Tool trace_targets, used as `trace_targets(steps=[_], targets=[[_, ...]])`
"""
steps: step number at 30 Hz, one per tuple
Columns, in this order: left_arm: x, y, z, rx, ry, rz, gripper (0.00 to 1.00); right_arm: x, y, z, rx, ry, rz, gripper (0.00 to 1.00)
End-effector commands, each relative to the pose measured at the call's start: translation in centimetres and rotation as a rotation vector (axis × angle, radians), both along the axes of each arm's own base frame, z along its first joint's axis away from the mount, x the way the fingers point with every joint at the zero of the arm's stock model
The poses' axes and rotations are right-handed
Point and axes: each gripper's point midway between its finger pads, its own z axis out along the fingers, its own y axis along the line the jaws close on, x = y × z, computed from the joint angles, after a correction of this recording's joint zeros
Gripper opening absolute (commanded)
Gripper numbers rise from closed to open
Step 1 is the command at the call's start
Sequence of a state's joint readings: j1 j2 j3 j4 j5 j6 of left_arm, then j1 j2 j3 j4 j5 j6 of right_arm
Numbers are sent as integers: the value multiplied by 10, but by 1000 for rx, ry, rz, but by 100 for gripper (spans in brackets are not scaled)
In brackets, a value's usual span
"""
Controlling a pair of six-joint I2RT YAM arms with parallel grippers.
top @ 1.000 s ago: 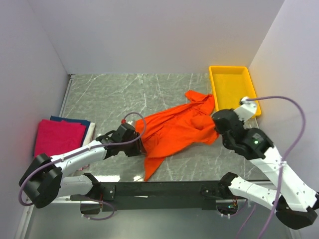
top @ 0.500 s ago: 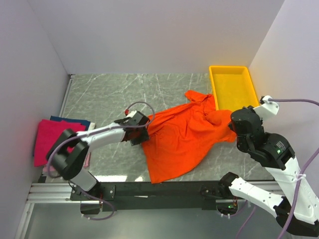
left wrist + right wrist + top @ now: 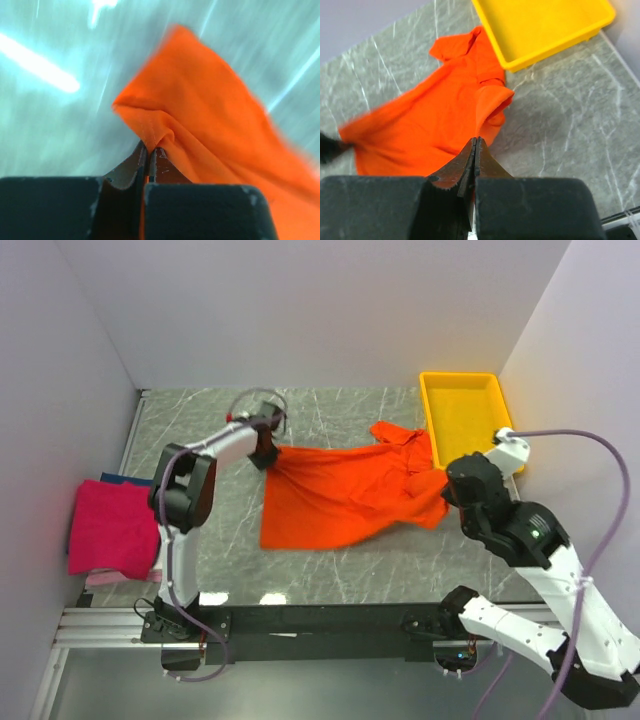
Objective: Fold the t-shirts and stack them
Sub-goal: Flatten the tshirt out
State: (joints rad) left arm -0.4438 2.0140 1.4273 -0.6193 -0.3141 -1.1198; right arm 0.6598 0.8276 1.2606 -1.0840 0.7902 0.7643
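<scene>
Beside the yellow plastic tray (image 3: 428, 410), a bright orange t-shirt (image 3: 340, 500) lies spread and rumpled on the grey marbled counter (image 3: 200, 430). The left jaws clench its back left corner. The right jaws are pressed together at its tray-side edge, whether pinching cloth is unclear. The light, limp knit looks best taken at hems and corners.

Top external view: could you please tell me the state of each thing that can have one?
orange t-shirt: unfolded, rumpled, one corner pinched.
pink t-shirt: folded, lying atop other folded cloth.
yellow tray: empty.
left gripper: shut on orange t-shirt.
right gripper: shut; hold on cloth unclear.
</scene>
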Motion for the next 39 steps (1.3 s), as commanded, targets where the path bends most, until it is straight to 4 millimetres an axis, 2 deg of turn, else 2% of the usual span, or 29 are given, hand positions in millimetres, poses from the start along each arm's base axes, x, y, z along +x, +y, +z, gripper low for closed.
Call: trace_targets(steps=[1, 2, 3, 4, 5, 6, 8, 9, 10, 11, 12, 13, 14, 15, 16, 17, 18, 19, 20, 23, 24, 26, 29, 31, 32, 35, 39], targets=[[63, 31, 21, 18, -48, 84, 1, 22, 22, -6, 6, -5, 47, 0], [86, 30, 31, -24, -69, 86, 1, 26, 25, -17, -10, 22, 58, 0], [94, 26, 30, -48, -67, 43, 1, 31, 36, -21, 17, 28, 86, 0], [103, 23, 42, -55, -99, 34, 1, 33, 41, -25, 32, 29, 103, 0], [108, 22, 42, -67, -102, 19, 1, 37, 49, -33, 44, 40, 122, 0], [116, 20, 52, -73, -128, -3, 3, 38, 54, -50, 44, 72, 136, 0], [119, 21, 63, -81, -148, -19, 16, 45, 68, -68, 72, 102, 159, 0], [116, 24, 64, -74, -147, -24, 41, 47, 69, -86, 67, 125, 155, 0], [113, 26, 68, -69, -155, -24, 46, 48, 71, -97, 70, 144, 157, 0], [102, 31, 76, -59, -163, -19, 54, 47, 72, -118, 58, 189, 160, 0], [97, 35, 81, -55, -168, -5, 59, 50, 74, -124, 71, 185, 159, 0], [89, 38, 86, -51, -171, 3, 60, 52, 71, -136, 71, 207, 148, 0], [80, 41, 109, -62, -207, 15, 61, 49, 71, -151, 71, 239, 153, 0], [61, 52, 96, -34, -169, 55, 62, 53, 72, -155, 80, 234, 150, 0], [50, 57, 98, -25, -166, 72, 62, 54, 71, -163, 78, 245, 149, 0], [29, 66, 100, -9, -159, 90, 70, 53, 68, -173, 80, 267, 146, 0], [18, 75, 99, 12, -155, 123, 81, 56, 68, -174, 89, 261, 145, 0], [6, 81, 97, 26, -146, 142, 81, 57, 67, -180, 83, 274, 144, 0], [-17, 90, 90, 38, -127, 160, 79, 58, 65, -183, 82, 280, 140, 0], [-45, 93, 80, -1, -127, 171, 59, 62, 68, -186, 85, 284, 151, 0], [-66, 95, 58, -1, -70, 177, 47, 62, 69, -187, 88, 287, 159, 0], [-90, 93, 36, -39, -25, 181, 34, 63, 69, -188, 89, 289, 161, 0], [-102, 80, 19, -113, -19, 149, 36, 63, 70, -188, 93, 291, 169, 0], [-104, 73, 12, -120, 1, 131, 42, 62, 70, -190, 90, 296, 173, 0], [-101, 71, 13, -125, -3, 128, 49, 62, 70, -191, 88, 299, 173, 0], [-101, 64, 12, -160, -21, 111, 56, 60, 71, -193, 91, 305, 178, 0], [-96, 59, 16, -184, -45, 100, 57, 57, 71, -196, 104, 302, 178, 0]])
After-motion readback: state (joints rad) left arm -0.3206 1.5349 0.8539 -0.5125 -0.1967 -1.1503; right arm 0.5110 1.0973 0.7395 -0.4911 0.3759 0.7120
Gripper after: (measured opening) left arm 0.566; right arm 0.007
